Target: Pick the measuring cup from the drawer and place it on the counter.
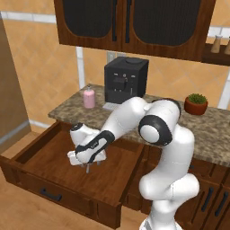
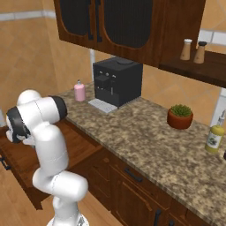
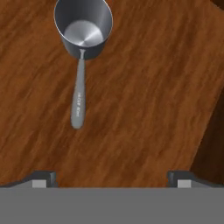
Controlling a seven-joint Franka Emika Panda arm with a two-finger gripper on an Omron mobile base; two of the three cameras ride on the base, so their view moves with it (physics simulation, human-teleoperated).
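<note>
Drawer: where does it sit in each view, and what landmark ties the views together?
Left base view: drawer lower left, pulled open.
Right base view: drawer lower left, behind the arm.
Hand view: drawer floor under the measuring cup.
Shared landmark: pink bottle, both base views.

Open drawer below the tabletop, claw over the cup

The drawer [image 1: 67, 168] is pulled out below the tabletop [image 1: 211, 130], at its left end. The cup [image 3: 83, 28] stands upright on the drawer floor, its handle lying flat toward the claw [image 3: 112, 178], which hangs above it with jaws wide apart, the cup ahead of the gap, slightly left of centre. On the tabletop, the bottle [image 1: 89, 98] stands left of the coffee machine [image 1: 126, 80]; the plant [image 1: 196, 104] sits well to the right, and another bottle [image 2: 214, 134] farther right still. Cabinets [image 1: 134, 22] hang above the machine.
</note>
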